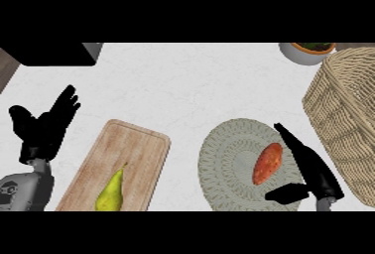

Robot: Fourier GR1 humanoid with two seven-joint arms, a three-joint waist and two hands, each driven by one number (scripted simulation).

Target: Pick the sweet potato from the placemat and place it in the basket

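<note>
right robot hand beside the sweet potato, grasp not yet made

nearest the lower edge, a pear (110,194) lies on a wooden board (135,149) at the left of the worktop (190,84). to the right of it, the right robot hand (311,171) reaches over the round placemat (223,163), its fingers straight and stretched along the right side of the sweet potato (267,163), its thumb sticking out below the potato's near end. the hand looks spread, nothing held; whether a finger touches the potato cannot be told. the potato lies on the placemat, right of its middle, tilted with its far end leaning right.

the left robot hand (44,126) rests at the left edge, fingers up and relaxed, holding nothing.

further right and back stands the wicker basket (348,119), close beside the placemat. at the far edge a small pot (306,51) with a plant sits by the basket, and a dark box (51,53) fills the far left corner.

the step in hand seems to be the approach for the pick. the next move would call for closing fingers and thumb round the potato, then lifting it high enough to clear the basket's rim before carrying it right.
</note>
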